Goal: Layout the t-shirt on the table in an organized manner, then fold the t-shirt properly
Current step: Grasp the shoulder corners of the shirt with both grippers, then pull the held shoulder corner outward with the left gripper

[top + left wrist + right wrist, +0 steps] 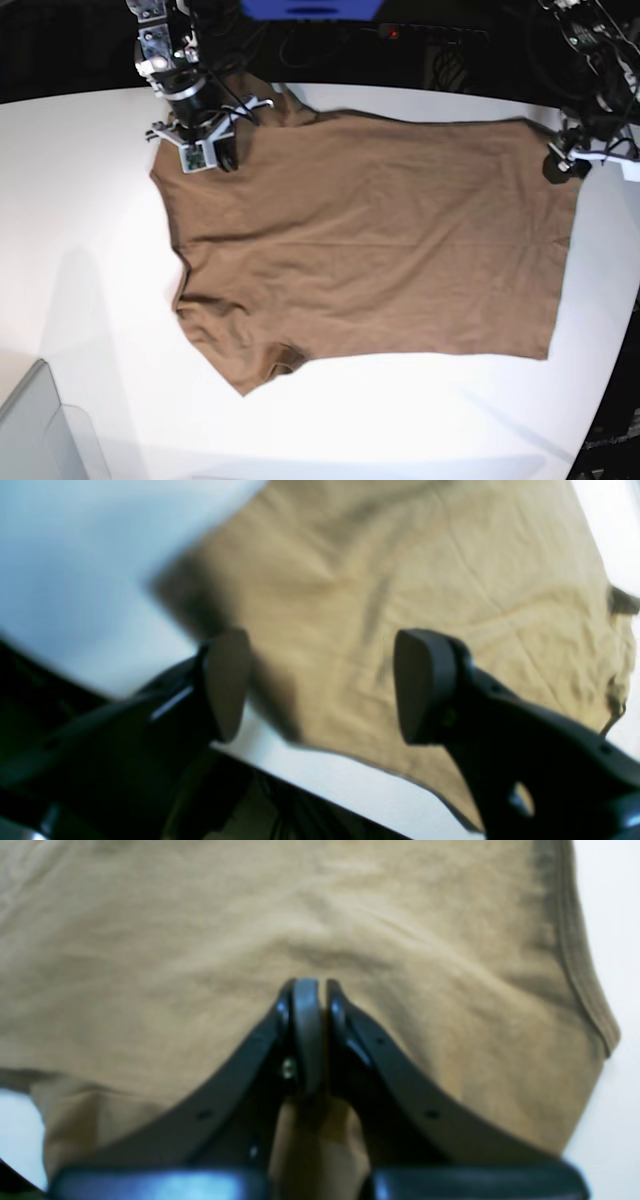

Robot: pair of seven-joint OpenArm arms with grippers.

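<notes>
Your right gripper (315, 990) had its jaws pressed together, tips against the t-shirt (370, 240) near one sleeve, pinching its cloth; your left gripper (320, 685) hung spread wide above the shirt's corner, cloth flat on the table (90, 260)

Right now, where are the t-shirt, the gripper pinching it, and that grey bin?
t-shirt (370, 240), base view, middle of the spread body.
right gripper (316, 990), right wrist view, closed tips pinching the cloth.
grey bin (35, 430), base view, its translucent wall.
</notes>
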